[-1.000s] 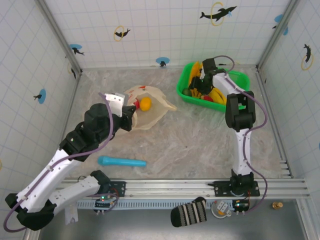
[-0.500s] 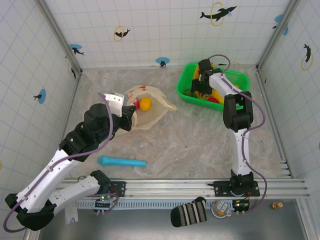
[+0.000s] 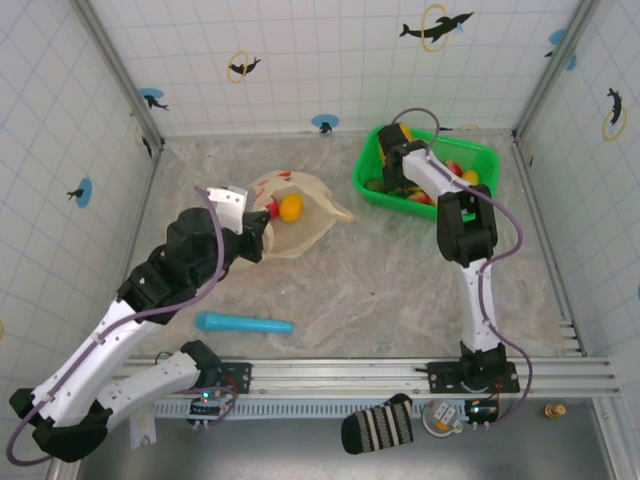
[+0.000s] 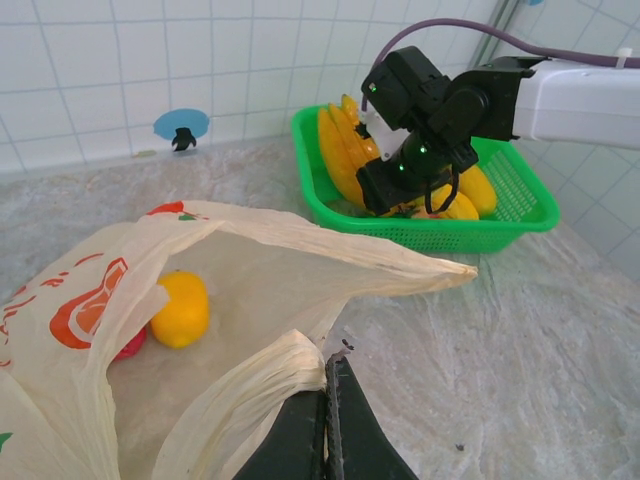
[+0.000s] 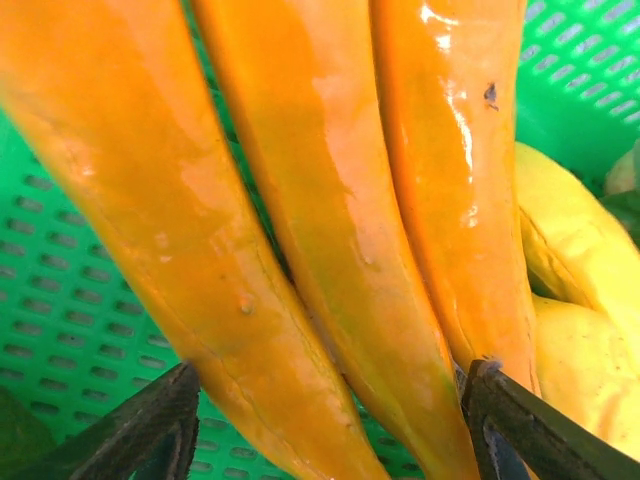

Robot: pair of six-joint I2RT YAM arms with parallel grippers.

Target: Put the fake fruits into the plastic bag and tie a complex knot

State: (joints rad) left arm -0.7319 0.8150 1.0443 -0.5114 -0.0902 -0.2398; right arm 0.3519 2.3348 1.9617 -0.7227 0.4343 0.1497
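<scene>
1. Glossy orange-yellow plastic: the banana bunch [image 5: 330,250] lies in the green basket [image 3: 480,150], upper right of the top view.
2. The right hand [image 5: 330,425] stands wide, astride the bunch. I would lower it squarely, then close across the middle.
3. The left hand [image 4: 328,400], pinched tight on the plastic bag [image 4: 250,250] rim, holds the mouth open left of centre on the tabletop. An orange fruit [image 4: 180,308] lies inside.
</scene>
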